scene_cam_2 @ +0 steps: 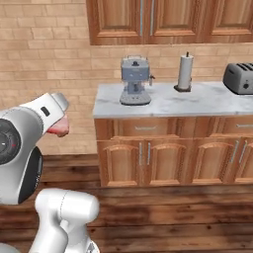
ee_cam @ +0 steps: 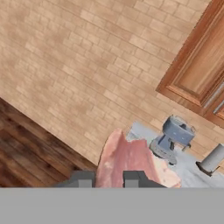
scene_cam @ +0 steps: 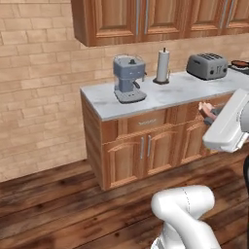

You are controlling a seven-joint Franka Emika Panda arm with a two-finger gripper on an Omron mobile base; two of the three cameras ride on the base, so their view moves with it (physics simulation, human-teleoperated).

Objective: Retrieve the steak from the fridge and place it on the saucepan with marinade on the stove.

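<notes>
We see the jaws clenched on the steak (ee_cam: 131, 159), which juts out past the two dark fingertips (ee_cam: 83, 178) in the hand view. From the left base camera the steak (scene_cam: 208, 113) shows as a pink scrap in front of the cabinet drawers, held off the wooden floor (scene_cam: 53, 204). On the marble desk (scene_cam: 170, 95) stand a blue-grey coffee machine (scene_cam: 128, 78), a paper towel roll (scene_cam: 163, 65) and a silver toaster (scene_cam: 207, 65).
</notes>
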